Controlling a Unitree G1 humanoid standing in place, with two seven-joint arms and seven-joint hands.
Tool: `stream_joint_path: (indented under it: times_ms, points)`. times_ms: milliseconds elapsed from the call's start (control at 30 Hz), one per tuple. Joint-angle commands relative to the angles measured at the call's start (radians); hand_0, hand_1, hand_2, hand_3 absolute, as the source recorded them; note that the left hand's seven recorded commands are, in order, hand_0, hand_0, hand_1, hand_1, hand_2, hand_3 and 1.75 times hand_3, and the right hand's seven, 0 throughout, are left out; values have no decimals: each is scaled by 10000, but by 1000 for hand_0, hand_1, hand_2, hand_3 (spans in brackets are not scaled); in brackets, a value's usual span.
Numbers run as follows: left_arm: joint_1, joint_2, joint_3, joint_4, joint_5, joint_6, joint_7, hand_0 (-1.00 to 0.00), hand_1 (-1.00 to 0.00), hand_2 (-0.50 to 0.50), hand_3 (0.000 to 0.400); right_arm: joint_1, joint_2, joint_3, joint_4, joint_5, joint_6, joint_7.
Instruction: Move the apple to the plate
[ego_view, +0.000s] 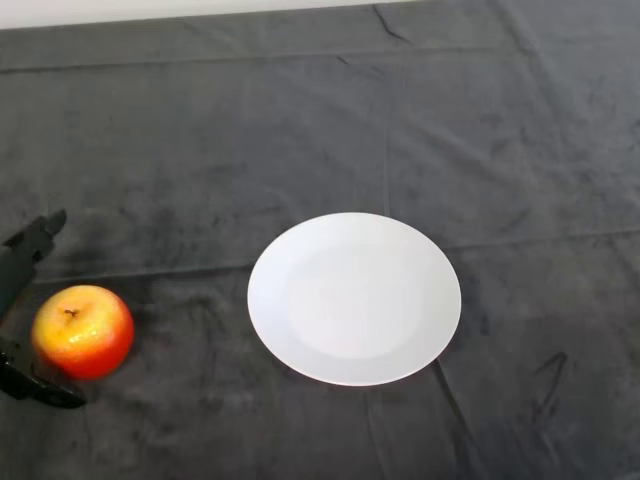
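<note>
Tabletop (300, 110) under its dark cloth carries everything here, wrinkled but flat enough that nothing should roll. On it, a little right of centre, the white plate (354, 298) lies empty and face up — the landing place, well apart from the fruit, with open cloth between them.

At the left edge the black hand (28, 245) brackets the apple (83, 331): one part reaches in above and behind it, another lies low along its near side. Spread wide on both sides like that, it looks set for a grasp not yet closed; I judge the fingers open, holding nothing.

The apple — red shading to yellow — sits on the cloth near the lower left, between those two parts of the hand. It is nearly round, so it has no real long axis; its stem dimple faces up and slightly leftward, meaning it stands about upright.
</note>
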Motion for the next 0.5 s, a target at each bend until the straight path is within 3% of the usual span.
stream_joint_path:
  times_ms: [33, 333, 500]
  points:
    - [-211, -90, 232, 519, -183, -157, -98, -1000, -1000, 0, 400, 311, -58, -5, 59, -20, 103, 66]
    - [-393, -275, 451, 592, -682, -428, -240, -1000, -1000, 0, 400, 318, -59, -5, 48, -20, 105, 69]
    - [-623, -376, 530, 293, -767, -257, -205, -1000, -1000, 0, 400, 321, -59, -6, 42, -19, 106, 70]
